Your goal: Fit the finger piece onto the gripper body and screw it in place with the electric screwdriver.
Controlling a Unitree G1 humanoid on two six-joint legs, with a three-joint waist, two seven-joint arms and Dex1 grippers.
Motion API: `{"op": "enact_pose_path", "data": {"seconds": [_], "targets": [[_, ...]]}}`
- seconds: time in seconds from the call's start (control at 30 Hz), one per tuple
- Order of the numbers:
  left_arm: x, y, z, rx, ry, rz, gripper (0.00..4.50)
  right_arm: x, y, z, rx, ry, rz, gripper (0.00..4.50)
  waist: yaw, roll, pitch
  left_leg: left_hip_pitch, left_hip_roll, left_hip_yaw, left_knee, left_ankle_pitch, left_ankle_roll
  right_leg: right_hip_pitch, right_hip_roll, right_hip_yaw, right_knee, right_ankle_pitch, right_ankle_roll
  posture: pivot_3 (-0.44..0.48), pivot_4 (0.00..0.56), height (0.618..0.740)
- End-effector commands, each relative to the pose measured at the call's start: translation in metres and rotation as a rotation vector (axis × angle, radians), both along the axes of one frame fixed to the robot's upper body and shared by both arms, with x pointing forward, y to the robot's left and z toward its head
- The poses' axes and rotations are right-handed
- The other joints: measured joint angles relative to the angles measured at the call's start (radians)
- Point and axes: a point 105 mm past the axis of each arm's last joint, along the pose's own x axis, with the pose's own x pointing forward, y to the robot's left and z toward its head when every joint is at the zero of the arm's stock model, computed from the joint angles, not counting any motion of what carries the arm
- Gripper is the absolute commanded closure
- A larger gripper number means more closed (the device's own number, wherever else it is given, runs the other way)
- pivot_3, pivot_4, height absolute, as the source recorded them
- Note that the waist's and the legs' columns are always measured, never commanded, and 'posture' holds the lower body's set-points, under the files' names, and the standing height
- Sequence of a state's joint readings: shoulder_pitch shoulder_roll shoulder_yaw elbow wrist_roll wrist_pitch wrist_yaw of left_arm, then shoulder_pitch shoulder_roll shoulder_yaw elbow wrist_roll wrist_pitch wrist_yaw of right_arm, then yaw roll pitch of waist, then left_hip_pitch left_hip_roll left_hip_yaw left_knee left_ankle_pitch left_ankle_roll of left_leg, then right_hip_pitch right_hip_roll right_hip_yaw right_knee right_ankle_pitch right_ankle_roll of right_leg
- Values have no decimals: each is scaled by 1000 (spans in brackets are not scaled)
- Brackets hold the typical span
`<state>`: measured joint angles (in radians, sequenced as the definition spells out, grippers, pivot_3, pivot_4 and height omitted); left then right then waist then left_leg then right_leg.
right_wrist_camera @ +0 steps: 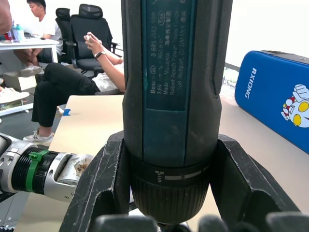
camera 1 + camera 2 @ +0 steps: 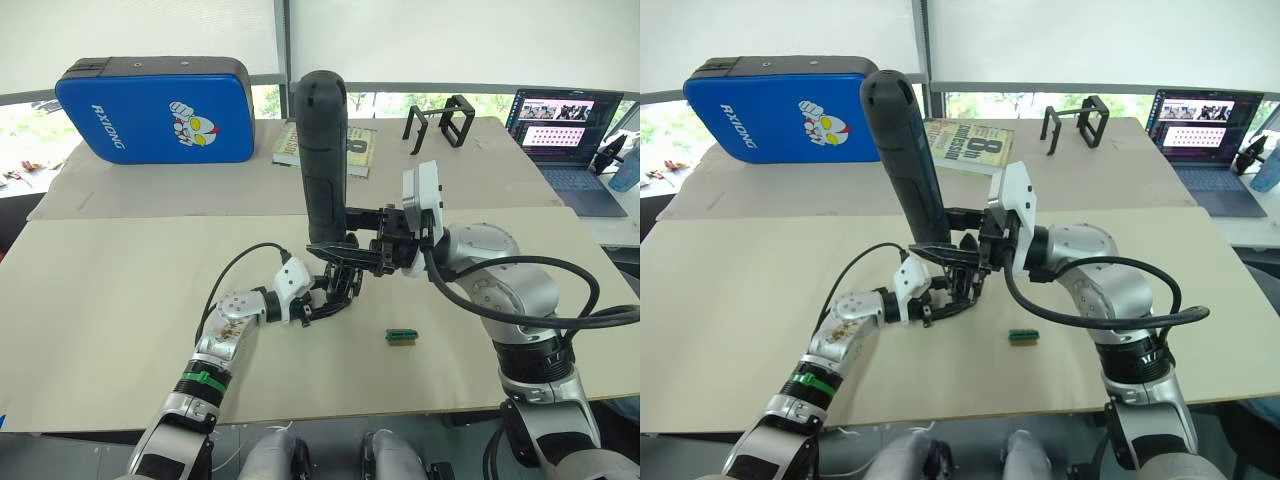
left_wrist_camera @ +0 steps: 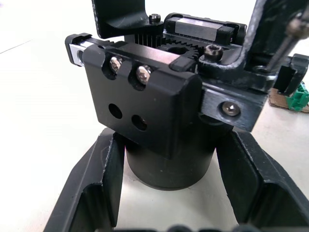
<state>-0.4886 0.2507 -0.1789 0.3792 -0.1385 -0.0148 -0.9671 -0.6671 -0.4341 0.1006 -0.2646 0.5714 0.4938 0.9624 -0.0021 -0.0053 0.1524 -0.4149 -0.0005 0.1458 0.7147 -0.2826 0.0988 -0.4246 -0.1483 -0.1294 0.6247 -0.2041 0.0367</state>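
The gripper body (image 3: 145,96), a black block with gear teeth and screws, stands at the table's middle with my left gripper (image 2: 335,290) shut on its round base. Directly above it, the electric screwdriver (image 2: 320,140) stands nearly upright. My right gripper (image 1: 169,159) is shut around its lower collar. The thin metal bit (image 3: 285,43) comes down onto the body's top. Beside the bit a black blade rises from the body; it looks like the finger piece (image 3: 258,34), with most of its length out of view.
A small green block (image 2: 401,336) lies on the table just right of the grippers. At the back are a blue case (image 2: 155,112), a book (image 2: 360,145), open black frames (image 2: 440,125) and a laptop (image 2: 565,130). People sit beyond the table (image 1: 72,72).
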Motion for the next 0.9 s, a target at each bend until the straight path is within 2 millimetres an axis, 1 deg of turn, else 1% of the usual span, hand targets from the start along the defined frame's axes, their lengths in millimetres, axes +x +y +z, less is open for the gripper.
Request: {"op": "enact_pose_path", "data": {"seconds": [0.03,0.53,0.9], "targets": [[-5,-8,15,-33,-55,-40,2228,-5,-4,16,38,-81,9,2603,0,0,0,0,0,0,0,0,0,0,0,0,0,0,0,0,150,740],[-3,-9,16,-35,-56,-40,2228,-4,-7,11,19,-61,-4,2603,0,0,0,0,0,0,0,0,0,0,0,0,0,0,0,0,150,740],[-1,-8,16,-33,-55,-33,2228,-6,-6,13,25,-46,8,2603,0,0,0,0,0,0,0,0,0,0,0,0,0,0,0,0,150,740]]}}
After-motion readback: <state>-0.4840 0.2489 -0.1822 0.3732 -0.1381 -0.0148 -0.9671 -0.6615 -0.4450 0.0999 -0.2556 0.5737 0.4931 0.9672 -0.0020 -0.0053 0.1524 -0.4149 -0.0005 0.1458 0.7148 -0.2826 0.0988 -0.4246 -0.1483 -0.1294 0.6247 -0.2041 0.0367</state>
